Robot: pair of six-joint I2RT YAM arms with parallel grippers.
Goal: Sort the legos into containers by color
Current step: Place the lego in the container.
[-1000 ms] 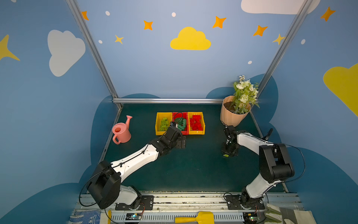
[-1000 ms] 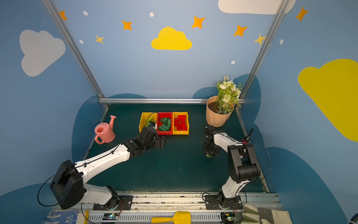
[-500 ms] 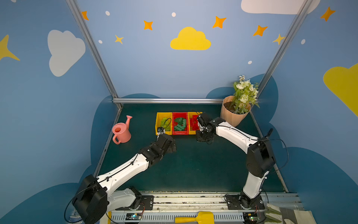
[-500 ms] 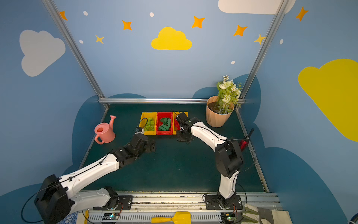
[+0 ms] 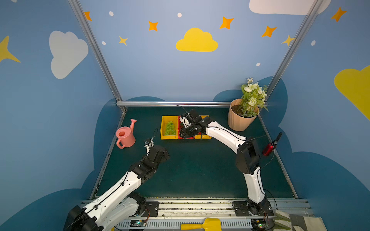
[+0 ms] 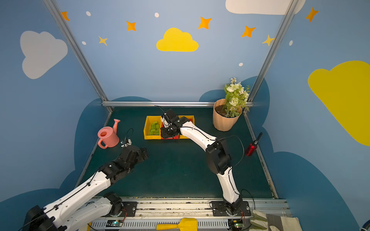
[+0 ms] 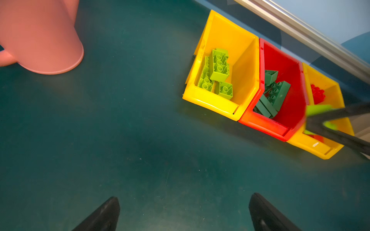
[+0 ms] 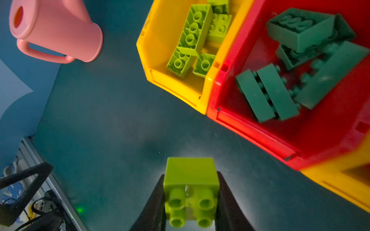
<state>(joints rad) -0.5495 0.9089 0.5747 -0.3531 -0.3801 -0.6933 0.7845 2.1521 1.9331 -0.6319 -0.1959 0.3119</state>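
Observation:
Three containers stand in a row at the back: a yellow bin (image 5: 169, 137) with lime green legos (image 8: 192, 34), a red bin (image 8: 256, 132) with dark green legos (image 8: 276, 92), and a second yellow bin (image 7: 320, 148) with red legos (image 7: 317, 94). My right gripper (image 8: 190, 177) is shut on a square lime green lego (image 8: 191, 170). It hangs above the front of the red bin (image 5: 186, 138) in both top views. My left gripper (image 7: 184, 202) is open and empty over bare mat, in front and to the left of the bins.
A pink watering can (image 5: 126, 136) stands left of the bins, close to the left arm. A peach flower pot (image 5: 240, 118) is in the back right corner. A red-and-black tool (image 5: 270, 147) lies by the right edge. A metal rail (image 5: 174, 103) runs behind the bins.
My right arm has swung from the right side of the table to the bins, carrying the lime lego. My left arm has drawn back from the bins toward the front left.

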